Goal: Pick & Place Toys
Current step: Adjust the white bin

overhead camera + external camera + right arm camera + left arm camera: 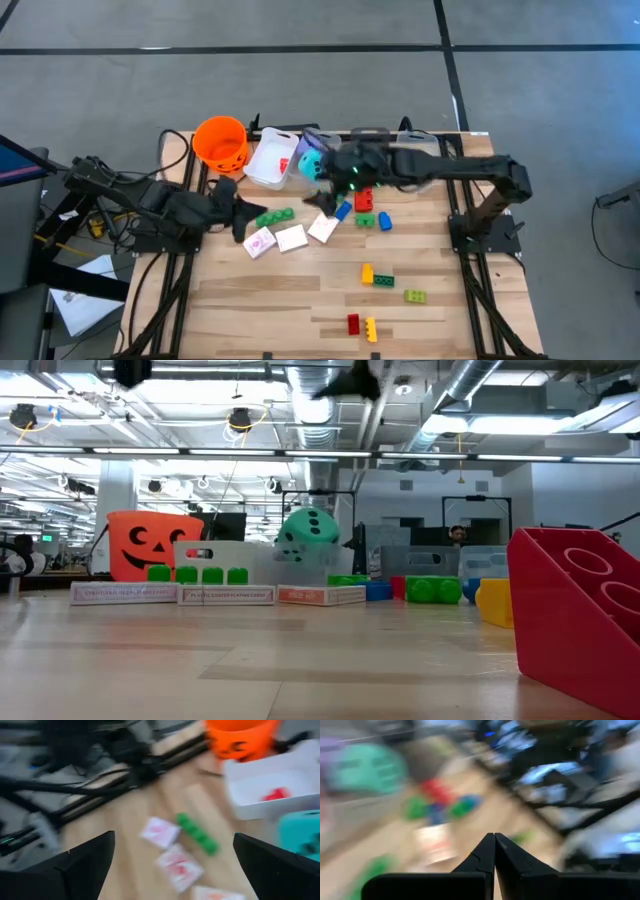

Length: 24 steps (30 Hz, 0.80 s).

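My right gripper (322, 196) hangs open above the table's far middle, beside a teal dotted die (310, 163) that shows by the clear bins. In its wrist view (173, 834) the fingers stand wide apart over three red-and-white cards (292, 238) and a green brick (274, 217). My left gripper (260, 211) is shut and empty (494, 837), high over the table just left of the green brick. More bricks lie on the wood: red (363, 199), blue (343, 210), and yellow (367, 273) among them.
An orange pumpkin bucket (221, 142) stands at the far left. A clear bin (272, 160) beside it holds a red piece, and another bin (320, 140) stands behind the die. Several bricks lie scattered at the near right (372, 328). Cables lie by the left arm's base.
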### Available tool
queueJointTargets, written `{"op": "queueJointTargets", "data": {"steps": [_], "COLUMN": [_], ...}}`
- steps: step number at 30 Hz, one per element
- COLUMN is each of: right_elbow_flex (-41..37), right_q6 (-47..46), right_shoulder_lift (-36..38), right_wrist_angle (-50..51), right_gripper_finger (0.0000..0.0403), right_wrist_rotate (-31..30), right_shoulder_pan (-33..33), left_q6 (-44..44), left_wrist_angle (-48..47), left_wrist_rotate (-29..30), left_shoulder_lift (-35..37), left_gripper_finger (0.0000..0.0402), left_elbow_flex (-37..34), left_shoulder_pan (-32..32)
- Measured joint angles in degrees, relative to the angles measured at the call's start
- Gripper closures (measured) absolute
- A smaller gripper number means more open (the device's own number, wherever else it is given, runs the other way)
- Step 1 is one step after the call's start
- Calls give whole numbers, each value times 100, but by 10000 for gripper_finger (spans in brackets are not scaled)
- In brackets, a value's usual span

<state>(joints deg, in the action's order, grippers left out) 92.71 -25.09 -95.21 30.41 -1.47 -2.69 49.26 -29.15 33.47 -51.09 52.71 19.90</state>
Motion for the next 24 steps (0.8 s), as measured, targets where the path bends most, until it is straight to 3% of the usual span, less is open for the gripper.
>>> {"op": "queueJointTargets", "data": {"steps": [5, 10, 14, 18, 24], "right_elbow_flex": [0, 0, -2, -9, -9], "right_q6": [-586, -999, -971, -902, -597], "right_shoulder_lift": [347, 458, 458, 398, 408], "right_wrist_angle": [33, 45, 75, 125, 145], "right_gripper_finger": [6, 6, 6, 6, 6], "right_wrist_rotate": [-618, -1425, -1668, -1671, -1639], "right_shoulder_pan": [680, 1242, 1467, 1505, 1636], "left_q6": [114, -996, -1700, -2321, -2488], "left_wrist_angle": [-1943, -2481, -2223, -1312, -457], "left_wrist_rotate": [253, 18, -265, -798, -1409], "left_shoulder_lift": [-115, -812, -1515, -2156, -2968], "left_gripper_finger": [402, 401, 401, 402, 401], "left_elbow_flex": [-2, -4, -8, -9, -9], "left_shoulder_pan": [-834, -1831, -2446, -3044, -3877]}}
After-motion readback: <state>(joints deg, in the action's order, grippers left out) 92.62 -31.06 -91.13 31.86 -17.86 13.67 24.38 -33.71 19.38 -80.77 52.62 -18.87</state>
